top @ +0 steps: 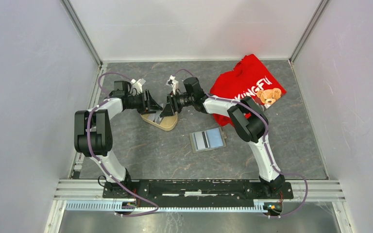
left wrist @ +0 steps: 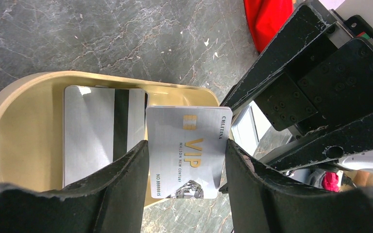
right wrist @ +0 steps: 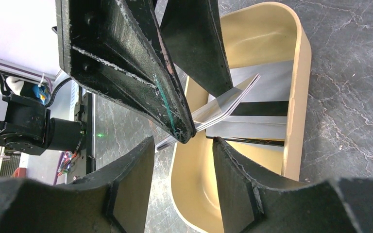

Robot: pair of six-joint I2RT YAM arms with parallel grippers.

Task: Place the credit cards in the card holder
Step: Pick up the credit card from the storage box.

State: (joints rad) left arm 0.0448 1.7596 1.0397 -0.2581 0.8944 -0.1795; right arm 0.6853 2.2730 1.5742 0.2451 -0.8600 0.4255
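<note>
My left gripper (left wrist: pixel 187 145) is shut on a silver credit card marked VIP (left wrist: pixel 187 131), pinching it by its two side edges just above the right end of the beige tray (left wrist: pixel 24 121). In the right wrist view the same card (right wrist: pixel 223 104) shows edge-on and tilted, its low corner hanging past the tray rim. My right gripper (right wrist: pixel 183 145) stands open facing it, nothing between its fingers. A second card with a dark stripe (left wrist: pixel 97 136) lies flat in the tray. The grey card holder (top: pixel 207 140) lies open on the table, apart from both grippers (top: pixel 156 104) (top: pixel 167 108).
The red shirt with a bear print (top: pixel 247 87) lies at the back right, behind the right arm. The two grippers meet nose to nose over the tray (top: pixel 167 125). White walls close the table at the back and sides.
</note>
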